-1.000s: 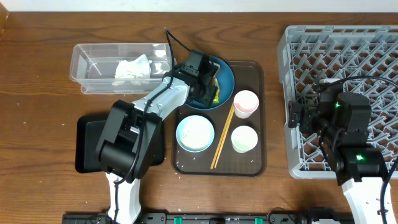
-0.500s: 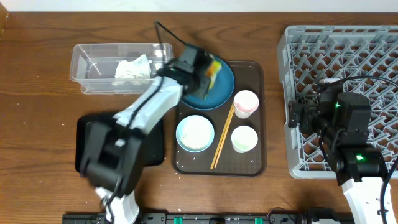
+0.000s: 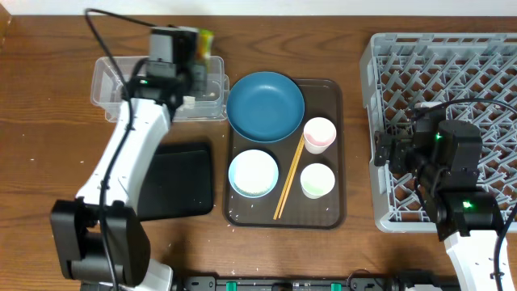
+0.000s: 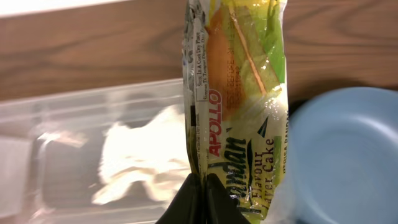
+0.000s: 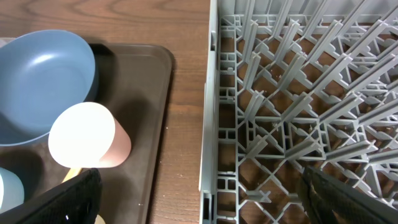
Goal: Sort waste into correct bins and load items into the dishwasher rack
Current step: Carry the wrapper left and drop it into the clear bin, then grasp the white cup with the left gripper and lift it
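Note:
My left gripper (image 3: 197, 53) is shut on the yellow-orange snack wrapper (image 3: 204, 42) and holds it above the right end of the clear tub (image 3: 109, 90). In the left wrist view the wrapper (image 4: 239, 106) hangs from the pinched fingertips (image 4: 200, 186) over the white tissue (image 4: 140, 163) in the tub. The blue plate (image 3: 265, 106), white bowl (image 3: 254, 173), pink cup (image 3: 319, 134), white cup (image 3: 317, 180) and chopsticks (image 3: 288, 179) lie on the brown tray. My right gripper (image 3: 388, 150) is open and empty over the left edge of the grey rack (image 3: 452, 81).
The black tray (image 3: 179, 182) lies left of the brown serving tray (image 3: 329, 215). In the right wrist view the rack wall (image 5: 210, 124) stands between the pink cup (image 5: 87, 138) and the pegs. The left arm reaches across the tub.
My left gripper has lifted the wrapper off the blue plate and carried it left and back, over the clear tub. The right arm has not moved.

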